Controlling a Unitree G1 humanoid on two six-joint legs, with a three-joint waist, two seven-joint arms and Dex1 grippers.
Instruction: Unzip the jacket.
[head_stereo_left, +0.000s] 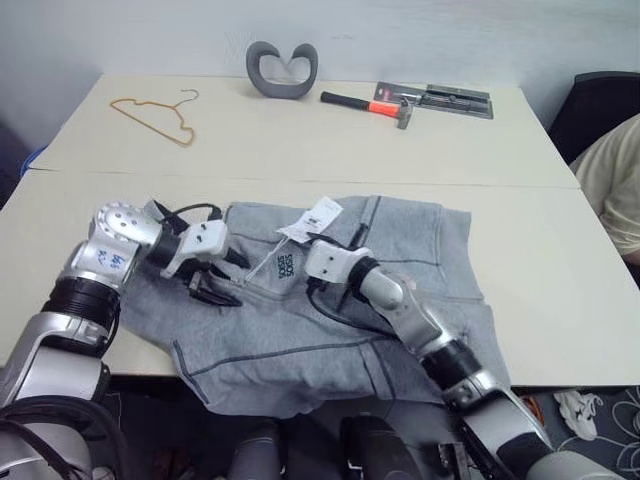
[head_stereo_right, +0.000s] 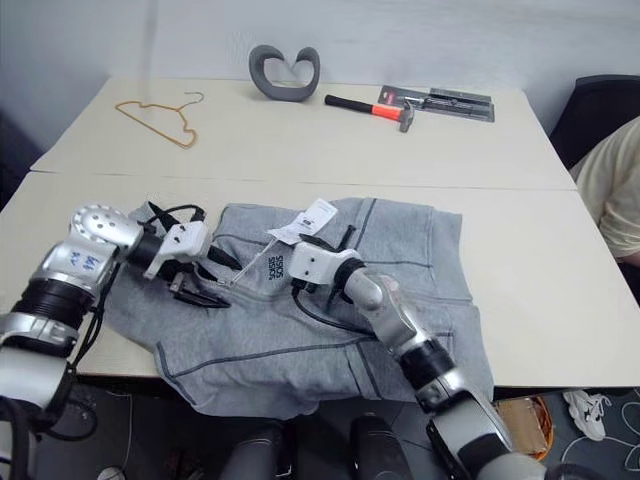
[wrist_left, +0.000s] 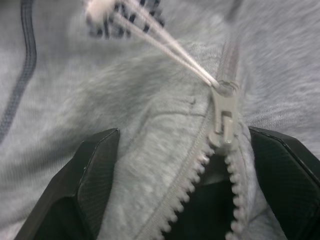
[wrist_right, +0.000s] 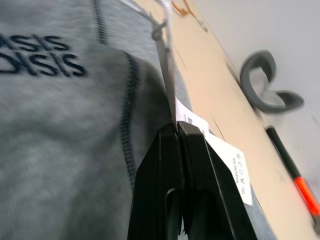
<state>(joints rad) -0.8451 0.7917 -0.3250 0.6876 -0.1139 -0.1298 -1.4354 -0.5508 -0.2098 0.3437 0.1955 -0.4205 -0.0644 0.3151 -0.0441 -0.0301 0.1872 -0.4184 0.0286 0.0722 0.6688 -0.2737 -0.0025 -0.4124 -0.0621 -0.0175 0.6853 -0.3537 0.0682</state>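
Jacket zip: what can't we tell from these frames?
- Right tool: shut on the string leading to the zip pull, or on the paper tags? Right wrist view; its own fingers hide the contact.
- Zipper below the pull: cut off by the left wrist view's edge, so how far it has opened is unknown.
- Tag print: too small in both eye views.
- Jacket hem: hangs past the table edge in the eye views.
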